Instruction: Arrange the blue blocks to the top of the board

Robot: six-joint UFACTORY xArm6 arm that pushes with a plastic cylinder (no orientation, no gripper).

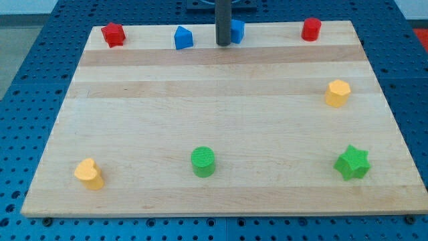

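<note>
Two blue blocks sit along the board's top edge. One blue block point(183, 37) with a peaked top lies left of centre. The other blue block point(237, 31) lies just right of my rod and is partly hidden by it. My tip point(223, 44) rests on the board at the top centre, touching or nearly touching the left side of that second blue block, and about 50 pixels right of the first.
A red block point(114, 34) sits at the top left and a red cylinder-like block point(311, 29) at the top right. A yellow hexagonal block point(338, 92) is at the right, a green star point(352, 163) at the bottom right, a green cylinder point(203, 161) at the bottom centre, a yellow block point(89, 173) at the bottom left.
</note>
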